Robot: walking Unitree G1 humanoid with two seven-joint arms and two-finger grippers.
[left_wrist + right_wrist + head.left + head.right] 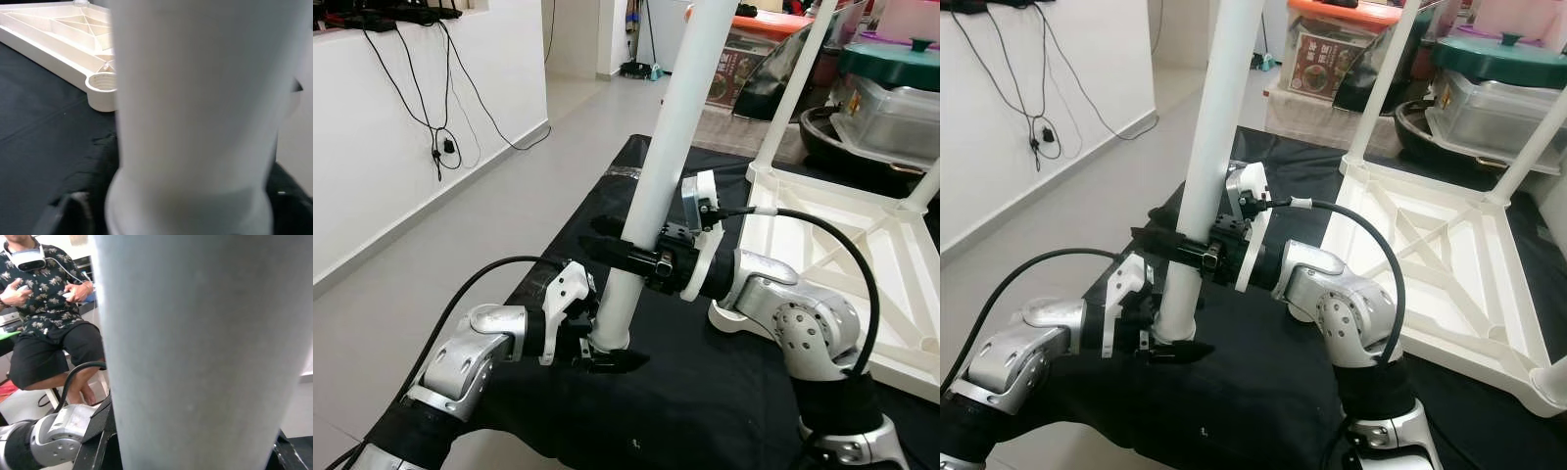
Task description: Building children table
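A: Nearest, 7 o'clock?
B: Left gripper [607,348], fingers clamped on the foot of the long white cylindrical table leg [656,166], which is held tilted above the black cloth [705,392].
A: Above it?
B: Right gripper [626,257], fingers clamped round the same leg.
A: 2 o'clock?
B: Upturned white plastic tabletop [822,245], further legs fitted.

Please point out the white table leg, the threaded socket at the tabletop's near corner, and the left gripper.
white table leg [658,166], left eye view, middle of the shaft.
threaded socket [101,84], left wrist view, its round rim.
left gripper [607,354], left eye view, between the fingertips clamped on the leg's lower end.
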